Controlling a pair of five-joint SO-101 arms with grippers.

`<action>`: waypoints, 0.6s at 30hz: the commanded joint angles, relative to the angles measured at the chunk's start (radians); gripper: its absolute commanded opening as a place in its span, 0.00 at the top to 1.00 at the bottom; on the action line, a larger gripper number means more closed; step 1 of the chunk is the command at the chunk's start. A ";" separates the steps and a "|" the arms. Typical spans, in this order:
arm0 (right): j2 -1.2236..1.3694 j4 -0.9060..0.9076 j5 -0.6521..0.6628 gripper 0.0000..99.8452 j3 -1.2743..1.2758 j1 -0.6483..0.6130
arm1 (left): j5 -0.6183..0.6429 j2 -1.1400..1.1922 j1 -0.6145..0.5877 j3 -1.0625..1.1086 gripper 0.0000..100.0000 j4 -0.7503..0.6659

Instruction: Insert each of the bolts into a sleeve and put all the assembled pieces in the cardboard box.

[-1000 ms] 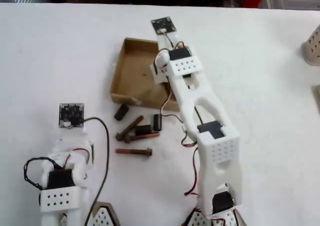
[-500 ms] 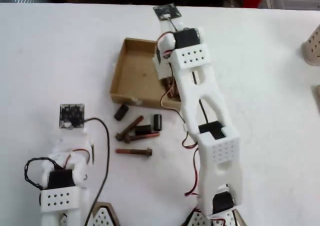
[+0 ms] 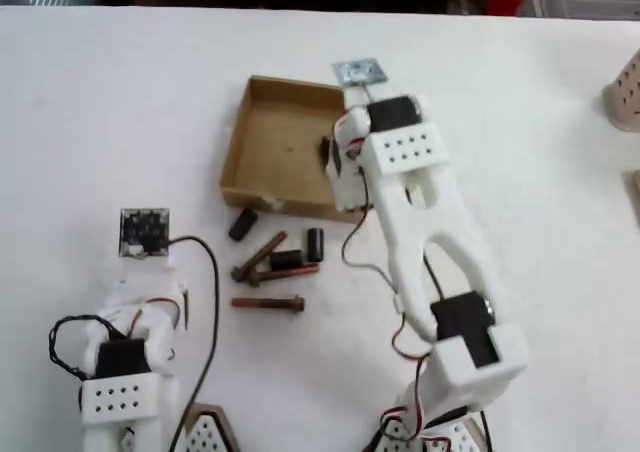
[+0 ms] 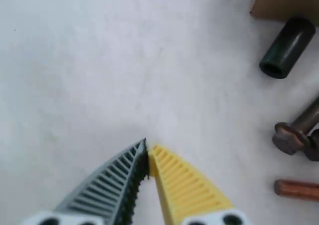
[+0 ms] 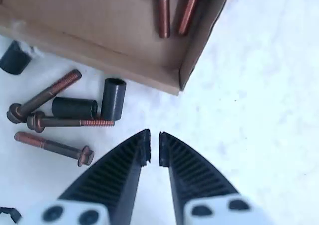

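Bolts (image 5: 46,93) and sleeves (image 5: 113,99) sit loose beside the cardboard box (image 5: 99,53), waiting on your right end effector (image 5: 153,146), barely parted and empty.

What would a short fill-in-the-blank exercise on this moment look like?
1. Outside the cardboard box, ___ loose bolts lie on the table.
2. Inside the box lie ___ assembled pieces.
3. The left hand is ___ and holds nothing.
4. The loose sleeves are ___ in colour.

Missing words: three; two; shut; black.
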 commanded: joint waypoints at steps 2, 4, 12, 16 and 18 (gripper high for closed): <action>-0.183 -0.157 -0.014 0.98 0.256 -0.088 | -0.006 -0.007 0.012 -0.006 0.98 -0.031; -0.249 -0.239 -0.012 0.98 0.348 -0.117 | -0.006 -0.007 0.012 -0.006 0.98 -0.031; -0.315 -0.479 -0.017 0.98 0.574 -0.188 | -0.006 -0.007 0.012 -0.006 0.98 -0.031; -0.228 -0.510 -0.018 0.95 0.580 -0.205 | -0.006 -0.007 0.012 -0.005 0.98 -0.031; -0.196 -0.544 -0.026 0.90 0.580 -0.208 | -0.006 -0.007 0.012 -0.005 0.98 -0.031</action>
